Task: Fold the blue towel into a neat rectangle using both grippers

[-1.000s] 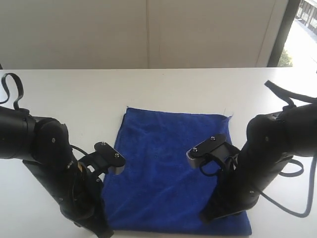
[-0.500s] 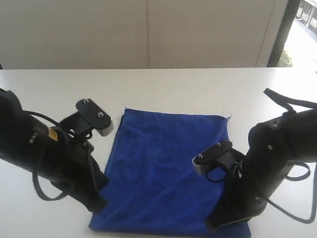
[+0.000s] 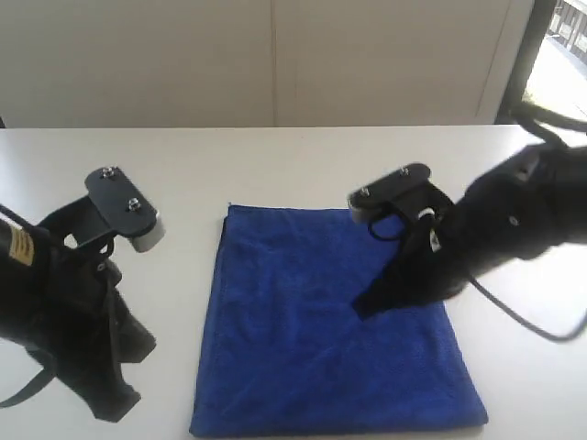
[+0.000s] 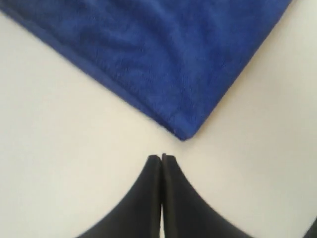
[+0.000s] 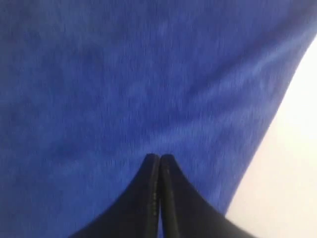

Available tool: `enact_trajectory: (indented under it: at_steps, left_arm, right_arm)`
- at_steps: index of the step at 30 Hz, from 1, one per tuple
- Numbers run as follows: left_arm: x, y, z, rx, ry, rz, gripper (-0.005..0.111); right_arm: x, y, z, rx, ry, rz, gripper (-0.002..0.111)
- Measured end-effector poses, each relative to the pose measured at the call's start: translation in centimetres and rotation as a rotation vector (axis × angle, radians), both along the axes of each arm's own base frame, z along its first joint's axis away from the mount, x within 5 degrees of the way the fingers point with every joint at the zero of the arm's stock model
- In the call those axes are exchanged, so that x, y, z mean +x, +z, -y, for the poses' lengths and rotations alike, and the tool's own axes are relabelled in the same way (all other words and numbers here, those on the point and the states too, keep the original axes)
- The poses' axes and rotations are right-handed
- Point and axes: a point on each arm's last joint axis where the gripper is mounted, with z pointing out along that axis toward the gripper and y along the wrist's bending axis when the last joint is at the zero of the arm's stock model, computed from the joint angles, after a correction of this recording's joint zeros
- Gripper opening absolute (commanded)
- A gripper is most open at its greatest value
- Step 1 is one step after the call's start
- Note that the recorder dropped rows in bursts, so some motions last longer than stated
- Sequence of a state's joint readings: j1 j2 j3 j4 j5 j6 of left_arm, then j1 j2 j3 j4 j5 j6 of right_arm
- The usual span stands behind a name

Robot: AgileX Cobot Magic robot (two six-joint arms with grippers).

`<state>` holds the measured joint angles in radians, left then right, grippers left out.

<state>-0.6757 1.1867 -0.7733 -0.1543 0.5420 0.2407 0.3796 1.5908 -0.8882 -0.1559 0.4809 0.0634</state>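
Observation:
The blue towel [image 3: 316,357] lies spread flat on the white table [image 3: 275,165], its long side running away from the camera. My left gripper [image 3: 116,409] is shut and empty, over bare table to the left of the towel's near left corner. In the left wrist view its fingertips [image 4: 161,158] sit just short of a towel corner [image 4: 182,133], apart from it. My right gripper [image 3: 361,308] hangs over the towel's middle right, shut. In the right wrist view its closed tips [image 5: 159,157] are above the blue cloth [image 5: 124,74], with no cloth seen pinched.
A pale wall [image 3: 275,64] closes the far side of the table. A dark window frame [image 3: 514,64] stands at the back right. Bare table surrounds the towel on all sides.
The left arm has lifted and moved leftward off the towel's near left corner. The right arm has lifted and swung from the near right corner toward the towel's middle. The towel now lies flat.

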Motion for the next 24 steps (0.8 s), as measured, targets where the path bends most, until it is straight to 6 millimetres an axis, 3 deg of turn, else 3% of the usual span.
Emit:
enact_trajectory:
  at_steps: [4,9,12,18,24]
  left_arm:
    - [-1.6,-2.1,-2.3,0.064,0.125,-0.027,0.000]
    - [-4.2,-3.5,-4.4,0.010,0.203,-0.020,0.000]
    - [-5.1,-3.7,-5.2,-0.042,0.241,0.004,0.000]
    - [-5.7,-3.1,-5.7,-0.135,0.264,0.075,0.000]
    - [-5.7,-3.0,-5.7,-0.144,0.266,0.083,0.000]
  right_arm:
    - [5.0,0.8,-2.0,0.008,0.027,0.054,0.000]
    - [11.1,-1.8,-4.4,-0.004,0.026,0.027,0.000]
    - [13.0,-3.8,-5.3,-0.007,0.015,-0.022,0.000]
    - [14.5,-6.0,-6.3,0.014,0.030,-0.094,0.000]
    - [14.8,-6.6,-6.6,0.025,0.036,-0.107,0.000]
